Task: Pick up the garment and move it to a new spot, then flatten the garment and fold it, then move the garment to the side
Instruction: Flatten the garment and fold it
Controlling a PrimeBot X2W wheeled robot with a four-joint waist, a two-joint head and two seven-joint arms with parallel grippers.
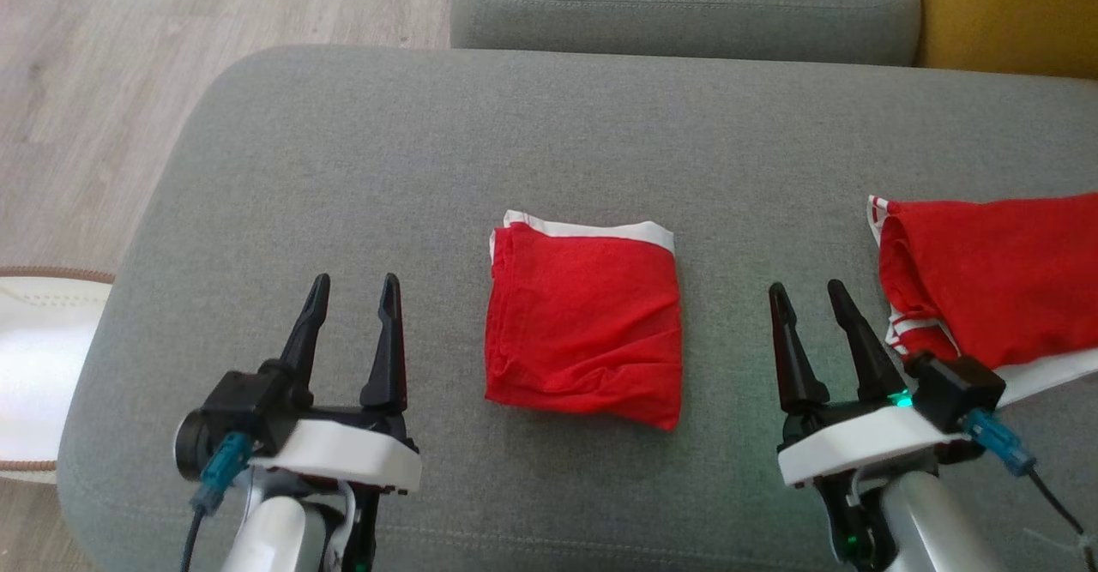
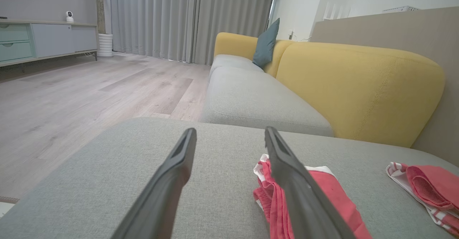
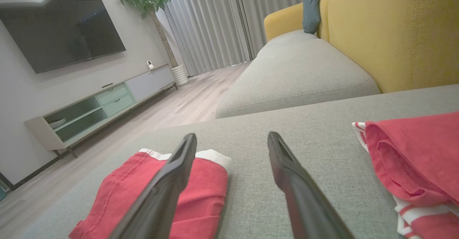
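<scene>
A red garment point(image 1: 585, 325) with a white band lies folded into a small square in the middle of the grey sofa cushion point(image 1: 412, 152). It also lies low right in the left wrist view as the garment point(image 2: 326, 189) and low left in the right wrist view as the garment point(image 3: 200, 196). My left gripper point(image 1: 354, 291) rests open to its left, nothing between the fingers. My right gripper point(image 1: 808, 294) stands open to its right, also holding nothing. Both sit apart from the folded garment.
A second red and white garment point(image 1: 986, 285) lies folded at the cushion's right edge, close to my right wrist. A white basket point(image 1: 39, 366) sits off the left edge over wooden floor point(image 1: 86, 83). Another grey seat point(image 1: 686, 2) and yellow backrest point(image 1: 1004, 10) lie beyond.
</scene>
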